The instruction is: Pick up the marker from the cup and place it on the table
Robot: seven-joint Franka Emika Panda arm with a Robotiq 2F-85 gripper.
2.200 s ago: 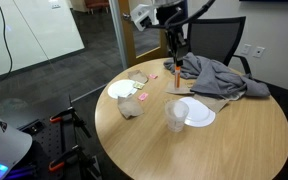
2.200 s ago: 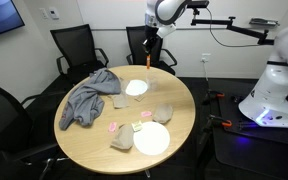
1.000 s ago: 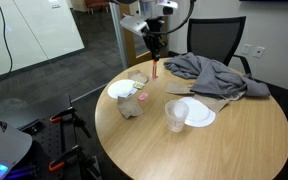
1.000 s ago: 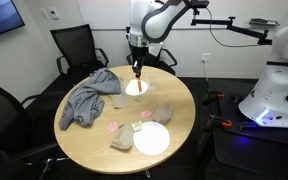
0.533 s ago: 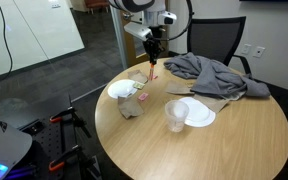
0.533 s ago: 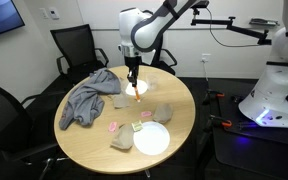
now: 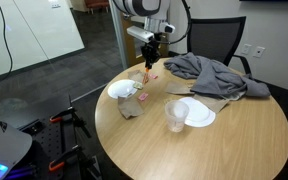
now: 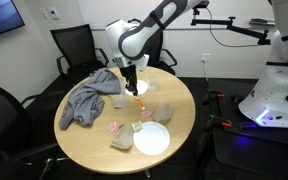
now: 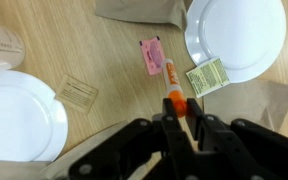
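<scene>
Tool (image 7: 150, 61), shut tight on orange marker (image 9: 170, 70), has swung inward from bench (image 7: 194, 150) far edge and dropped lower. Marker well clear of cup (image 7: 175, 116); release likely next.

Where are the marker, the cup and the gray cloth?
marker (image 9: 174, 96), wrist view, orange barrel.
cup (image 7: 175, 116), an exterior view, clear side wall.
gray cloth (image 7: 216, 76), an exterior view, middle folds.

White glossy rounded arm (image 8: 127, 38), dark bands at joints; black blocky tool (image 9: 184, 120).

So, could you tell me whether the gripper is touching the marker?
Touching. In the wrist view the gripper pinches the marker on both sides.
</scene>
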